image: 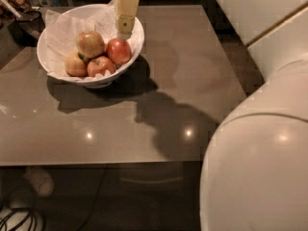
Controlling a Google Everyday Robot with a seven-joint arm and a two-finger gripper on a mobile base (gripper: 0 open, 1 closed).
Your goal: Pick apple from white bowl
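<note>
The white bowl [130, 49], lined with crumpled white paper, sits at the far left of the grey table. Several apples lie in it. The apple [90, 44], pale yellow-green with a tan blush, is the largest and sits on top at the back. A deep red apple [119, 51] lies to its right, and two smaller ones lie in front. My gripper [125, 27] hangs from the top edge over the bowl's right rim, just above the deep red apple and to the right of the pale apple.
Dark clutter [19, 8] sits at the far left corner behind the bowl. The table [192, 71] stretches to the right and front. My arm's white body [260, 143] fills the right and lower right. Cables [19, 215] lie on the floor at lower left.
</note>
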